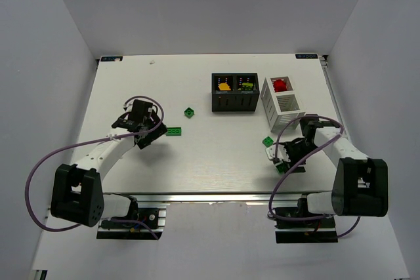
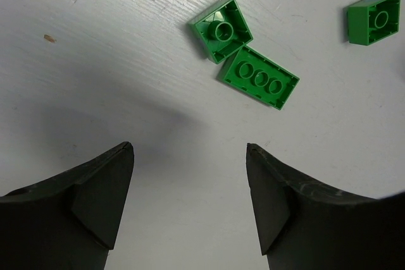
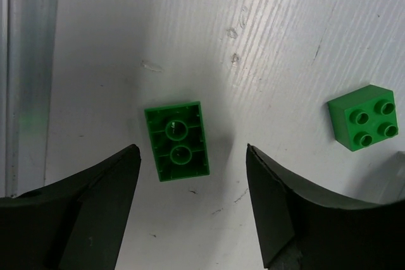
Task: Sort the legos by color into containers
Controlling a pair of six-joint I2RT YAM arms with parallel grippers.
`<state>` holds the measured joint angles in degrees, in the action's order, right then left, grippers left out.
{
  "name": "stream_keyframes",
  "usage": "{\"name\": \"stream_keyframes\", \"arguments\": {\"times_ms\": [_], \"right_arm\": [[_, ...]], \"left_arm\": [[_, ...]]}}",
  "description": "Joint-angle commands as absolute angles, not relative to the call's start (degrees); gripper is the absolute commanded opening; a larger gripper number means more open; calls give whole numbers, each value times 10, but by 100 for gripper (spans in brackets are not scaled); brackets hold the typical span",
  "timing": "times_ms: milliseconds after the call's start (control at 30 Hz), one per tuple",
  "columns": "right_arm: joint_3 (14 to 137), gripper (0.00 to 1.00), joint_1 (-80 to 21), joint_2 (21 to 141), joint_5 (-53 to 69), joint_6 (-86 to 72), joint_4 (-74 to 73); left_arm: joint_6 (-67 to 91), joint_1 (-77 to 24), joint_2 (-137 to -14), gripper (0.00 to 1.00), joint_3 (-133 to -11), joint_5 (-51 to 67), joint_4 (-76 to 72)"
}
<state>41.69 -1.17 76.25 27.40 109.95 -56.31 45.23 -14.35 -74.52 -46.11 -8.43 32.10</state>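
Note:
My left gripper (image 1: 155,133) (image 2: 188,150) is open and empty above bare table. Just ahead of it lie two upturned dark green bricks, a square one (image 2: 221,30) touching a long one (image 2: 259,77) (image 1: 174,131); a third green brick (image 2: 374,18) (image 1: 189,112) lies farther off. My right gripper (image 1: 277,159) (image 3: 190,151) is open, with an upturned green brick (image 3: 177,140) (image 1: 282,167) just ahead of its fingertips. A green studs-up brick (image 3: 364,117) (image 1: 268,141) lies beside it. The black box (image 1: 234,101) holds a yellow-orange brick (image 1: 224,86) and a lime one (image 1: 247,85). The white basket (image 1: 286,115) holds a red brick (image 1: 280,85).
The table's near edge with its metal rail (image 3: 25,61) runs close to my right gripper. The box and basket stand side by side at the far right of the table. White walls enclose the table on three sides.

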Motion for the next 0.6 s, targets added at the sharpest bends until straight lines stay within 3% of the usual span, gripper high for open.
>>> {"name": "stream_keyframes", "arguments": {"times_ms": [0, 100, 400, 433, 500, 567], "right_arm": [[411, 71, -18, 773, 267, 1089, -534], [409, 65, -19, 786, 258, 1093, -533], [404, 36, -20, 790, 251, 1101, -553], [406, 27, -20, 788, 262, 1100, -556], [423, 18, -20, 776, 299, 1094, -572], [442, 16, -20, 759, 336, 1065, -581]], "left_arm": [[452, -141, -726, 81, -460, -93, 313], [453, -140, -727, 81, -460, -92, 310], [464, -136, -736, 81, -461, -85, 301], [468, -135, -739, 81, -461, -81, 296], [479, -134, -744, 82, -463, -80, 294], [490, -130, -751, 83, -465, -79, 291]]}}
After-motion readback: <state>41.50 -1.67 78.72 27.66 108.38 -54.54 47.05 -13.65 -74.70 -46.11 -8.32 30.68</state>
